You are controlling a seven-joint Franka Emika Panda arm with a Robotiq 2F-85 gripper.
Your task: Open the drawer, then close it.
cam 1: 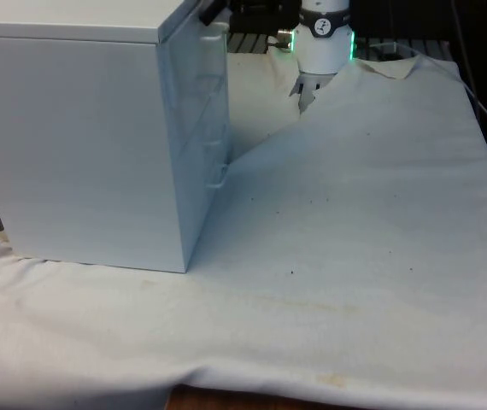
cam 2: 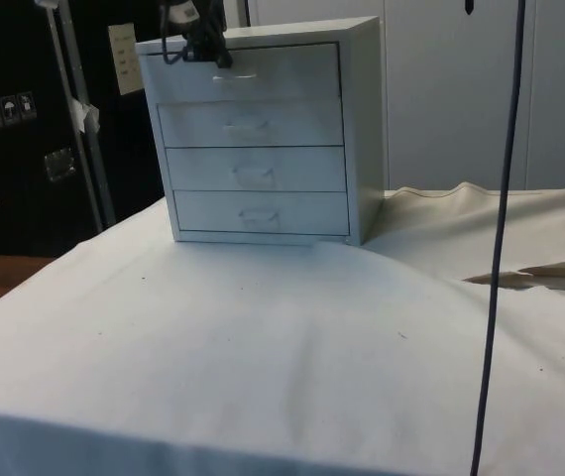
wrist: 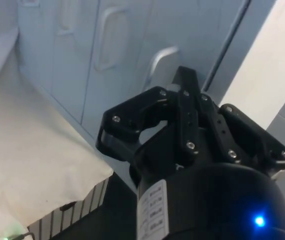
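A white chest of four drawers point(cam 2: 263, 139) stands on the cloth, and all of its drawers look pushed in. In the front view the chest point(cam 1: 81, 145) turns its side to the camera. My gripper point(cam 2: 206, 45) is at the top drawer point(cam 2: 282, 71), just beside its handle point(cam 2: 233, 75). In the wrist view the black fingers point(wrist: 185, 95) are pressed together, shut, with their tips right at the curved metal handle point(wrist: 157, 57). I cannot tell whether the tips touch it. In the front view the gripper point(cam 1: 212, 10) pokes out at the chest's upper corner.
The white cloth point(cam 1: 354, 213) covers the table, with wide free room in front of the chest. A dark cable point(cam 2: 501, 228) hangs down at the side view's right. A fold of cloth point(cam 2: 540, 273) rises near the table's edge.
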